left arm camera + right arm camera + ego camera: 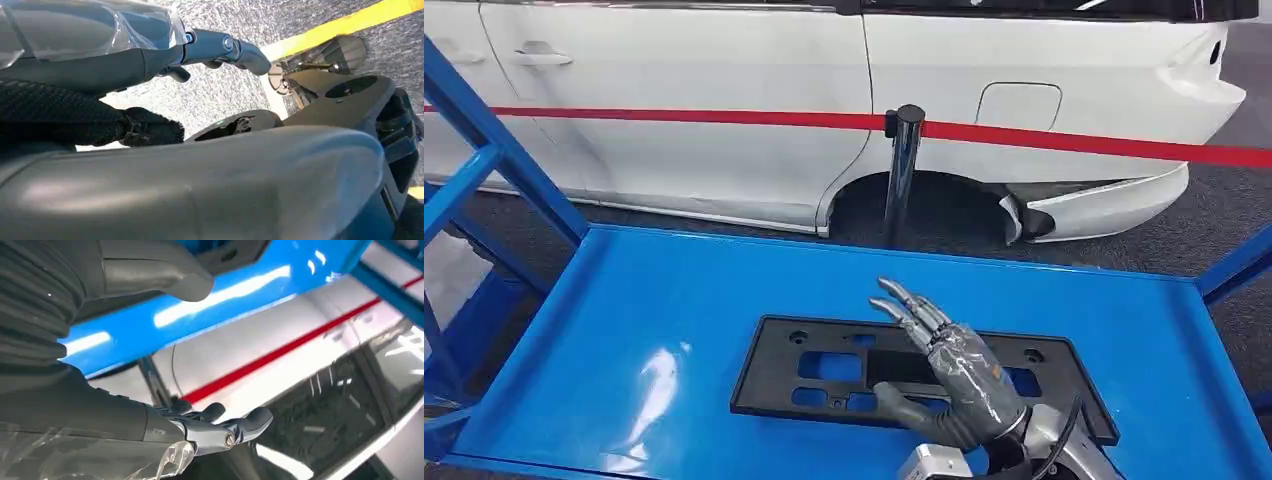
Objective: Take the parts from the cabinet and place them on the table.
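The black part [894, 375] lies flat on the blue table [654, 330], near its front edge and toward the right corner. The right robot hand [954, 375] is above the part with its fingers [909, 305] stretched out and apart, holding nothing. The left robot hand [150, 75] hangs over the grey floor [225, 95]; its fingers are spread, holding nothing.

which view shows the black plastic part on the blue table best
The head view: the black plastic part lies flat on the blue table, its whole outline and cutouts visible, with the right hand over its near edge. The right wrist view catches just a corner. The left wrist view looks at the floor.
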Controlling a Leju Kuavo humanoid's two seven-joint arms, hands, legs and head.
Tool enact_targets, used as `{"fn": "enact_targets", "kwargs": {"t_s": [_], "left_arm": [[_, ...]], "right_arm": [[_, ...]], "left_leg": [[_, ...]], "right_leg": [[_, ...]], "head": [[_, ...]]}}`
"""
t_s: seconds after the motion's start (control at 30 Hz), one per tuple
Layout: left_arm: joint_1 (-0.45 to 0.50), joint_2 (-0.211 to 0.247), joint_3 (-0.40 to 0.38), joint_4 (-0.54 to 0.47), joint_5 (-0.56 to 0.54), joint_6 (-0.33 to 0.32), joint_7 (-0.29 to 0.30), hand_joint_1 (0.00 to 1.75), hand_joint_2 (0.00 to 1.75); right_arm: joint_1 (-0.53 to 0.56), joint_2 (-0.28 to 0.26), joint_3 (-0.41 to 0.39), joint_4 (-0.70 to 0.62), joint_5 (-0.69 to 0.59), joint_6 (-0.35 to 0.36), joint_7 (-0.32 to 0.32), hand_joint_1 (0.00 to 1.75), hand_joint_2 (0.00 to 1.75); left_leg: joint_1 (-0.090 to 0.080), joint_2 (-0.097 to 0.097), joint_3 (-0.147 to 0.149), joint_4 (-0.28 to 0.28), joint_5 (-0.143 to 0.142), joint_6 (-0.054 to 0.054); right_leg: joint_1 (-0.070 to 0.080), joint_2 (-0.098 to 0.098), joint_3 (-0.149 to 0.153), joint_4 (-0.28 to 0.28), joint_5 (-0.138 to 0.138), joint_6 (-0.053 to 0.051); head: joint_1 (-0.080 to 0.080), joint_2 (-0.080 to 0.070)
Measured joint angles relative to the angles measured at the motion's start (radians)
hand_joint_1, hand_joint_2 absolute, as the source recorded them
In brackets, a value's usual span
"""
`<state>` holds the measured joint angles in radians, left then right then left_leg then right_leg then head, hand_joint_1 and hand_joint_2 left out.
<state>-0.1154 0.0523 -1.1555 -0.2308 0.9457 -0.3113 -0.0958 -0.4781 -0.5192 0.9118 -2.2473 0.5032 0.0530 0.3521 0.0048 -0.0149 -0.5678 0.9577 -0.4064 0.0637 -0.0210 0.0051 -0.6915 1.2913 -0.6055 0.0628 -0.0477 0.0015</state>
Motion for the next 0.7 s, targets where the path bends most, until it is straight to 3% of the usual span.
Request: {"fn": "enact_targets", "kwargs": {"t_s": [0.03, 0.1, 0.13, 0.17, 0.2, 0.27, 0.33, 0.37, 0.43, 0.47, 0.5, 0.53, 0.6, 0.63, 0.67, 0.7], "left_arm": [[0.000, -0.001, 0.000, 0.000, 0.000, 0.000, 0.000, 0.00, 0.00], [0.001, -0.003, -0.001, 0.000, 0.000, 0.000, 0.000, 0.00, 0.00], [0.001, -0.003, -0.001, 0.000, 0.000, 0.000, 0.000, 0.00, 0.00], [-0.001, -0.002, -0.001, 0.000, 0.000, 0.000, 0.001, 0.00, 0.00], [-0.001, -0.002, -0.001, 0.000, 0.001, 0.000, 0.002, 0.00, 0.00], [-0.002, -0.002, -0.001, 0.000, 0.005, 0.003, 0.002, 0.00, 0.00], [-0.002, -0.002, -0.001, 0.000, 0.013, 0.003, 0.008, 0.00, 0.00], [-0.002, -0.003, -0.001, 0.000, 0.019, 0.003, 0.012, 0.00, 0.00], [-0.002, -0.003, -0.001, 0.000, 0.023, 0.003, 0.019, 0.00, 0.00], [-0.002, -0.003, -0.001, 0.000, 0.024, 0.003, 0.019, 0.00, 0.00], [-0.002, -0.003, -0.001, 0.000, 0.024, 0.003, 0.019, 0.00, 0.00], [-0.002, -0.003, -0.001, 0.000, 0.025, 0.003, 0.019, 0.00, 0.00], [-0.002, -0.003, -0.001, 0.000, 0.027, 0.003, 0.019, 0.00, 0.00], [-0.002, -0.003, -0.001, 0.000, 0.027, 0.003, 0.019, 0.00, 0.00], [-0.003, -0.002, -0.001, 0.000, 0.029, 0.003, 0.019, 0.00, 0.00], [-0.002, -0.002, -0.001, 0.000, 0.030, 0.003, 0.019, 0.00, 0.00]], "right_arm": [[0.007, 0.003, 0.006, 0.000, 0.000, 0.000, 0.002, 0.00, 1.75], [0.024, 0.005, 0.014, 0.000, -0.001, 0.000, 0.006, 0.00, 1.75], [0.032, 0.006, 0.018, 0.000, -0.001, 0.000, 0.006, 0.00, 1.75], [0.037, 0.010, 0.023, 0.000, 0.000, 0.002, 0.006, 0.00, 1.75], [0.043, 0.014, 0.026, 0.000, 0.002, 0.004, 0.008, 0.00, 1.75], [0.054, 0.021, 0.034, 0.000, 0.011, 0.007, 0.011, 0.00, 1.75], [0.054, 0.025, 0.040, 0.000, 0.013, 0.009, 0.013, 0.00, 1.75], [0.053, 0.026, 0.040, 0.000, 0.017, 0.009, 0.013, 0.00, 1.75], [0.053, 0.029, 0.042, 0.000, 0.018, 0.010, 0.013, 0.00, 1.75], [0.053, 0.029, 0.043, 0.000, 0.019, 0.010, 0.014, 0.00, 1.75], [0.053, 0.029, 0.045, 0.000, 0.019, 0.011, 0.016, 0.00, 1.75], [0.052, 0.029, 0.047, 0.000, 0.020, 0.013, 0.019, 0.00, 1.75], [0.049, 0.029, 0.047, 0.000, 0.021, 0.015, 0.024, 0.00, 1.75], [0.045, 0.029, 0.047, 0.000, 0.024, 0.017, 0.025, 0.00, 1.75], [0.042, 0.029, 0.047, 0.000, 0.027, 0.017, 0.026, 0.00, 1.75], [0.038, 0.029, 0.047, 0.000, 0.029, 0.019, 0.028, 0.00, 1.75]], "left_leg": [[0.001, -0.002, 0.004, 0.000, -0.004, -0.001], [0.004, -0.006, 0.019, 0.002, -0.014, -0.011], [0.002, -0.006, 0.023, 0.003, -0.019, -0.018], [-0.006, -0.006, 0.019, 0.007, -0.024, -0.025], [-0.005, -0.006, 0.017, 0.005, -0.023, -0.027], [-0.004, -0.006, 0.020, -0.002, -0.020, -0.035], [0.002, -0.002, 0.015, 0.016, -0.038, -0.046], [0.002, 0.001, -0.005, 0.063, -0.065, -0.051], [0.004, 0.002, -0.089, 0.238, -0.142, -0.058], [0.003, 0.002, -0.132, 0.319, -0.165, -0.059], [0.004, 0.002, -0.150, 0.347, -0.162, -0.058], [0.003, 0.002, -0.143, 0.323, -0.140, -0.056], [0.002, 0.002, -0.071, 0.163, -0.050, -0.045], [-0.001, 0.002, -0.025, 0.063, -0.005, -0.035], [-0.007, 0.002, -0.004, 0.021, -0.010, -0.028], [-0.008, 0.000, -0.005, 0.008, -0.012, -0.027]], "right_leg": [[-0.002, 0.000, 0.009, -0.036, 0.037, 0.001], [-0.006, -0.001, 0.084, -0.212, 0.140, 0.003], [-0.009, -0.002, 0.116, -0.291, 0.171, 0.005], [-0.005, 0.001, 0.125, -0.309, 0.156, 0.002], [-0.006, 0.004, 0.120, -0.309, 0.159, -0.010], [0.000, 0.004, 0.118, -0.309, 0.157, -0.021], [-0.005, 0.002, 0.124, -0.314, 0.160, -0.035], [-0.005, 0.001, 0.127, -0.314, 0.157, -0.039], [-0.003, 0.001, 0.128, -0.314, 0.155, -0.047], [-0.001, 0.001, 0.129, -0.314, 0.153, -0.049], [-0.001, 0.001, 0.131, -0.314, 0.152, -0.050], [0.000, 0.001, 0.133, -0.314, 0.151, -0.050], [0.002, 0.003, 0.143, -0.314, 0.145, -0.049], [0.002, 0.003, 0.148, -0.314, 0.142, -0.047], [0.006, 0.004, 0.148, -0.314, 0.139, -0.044], [0.007, 0.003, 0.146, -0.313, 0.139, -0.038]], "head": [[0.000, 0.000], [0.000, 0.000], [0.000, 0.000], [0.000, 0.000], [-0.002, 0.000], [-0.002, 0.000], [-0.002, 0.000], [-0.004, 0.000], [-0.005, 0.000], [-0.005, 0.000], [-0.005, 0.000], [-0.005, 0.000], [-0.005, 0.000], [-0.005, 0.000], [-0.005, 0.000], [-0.005, 0.000]]}}
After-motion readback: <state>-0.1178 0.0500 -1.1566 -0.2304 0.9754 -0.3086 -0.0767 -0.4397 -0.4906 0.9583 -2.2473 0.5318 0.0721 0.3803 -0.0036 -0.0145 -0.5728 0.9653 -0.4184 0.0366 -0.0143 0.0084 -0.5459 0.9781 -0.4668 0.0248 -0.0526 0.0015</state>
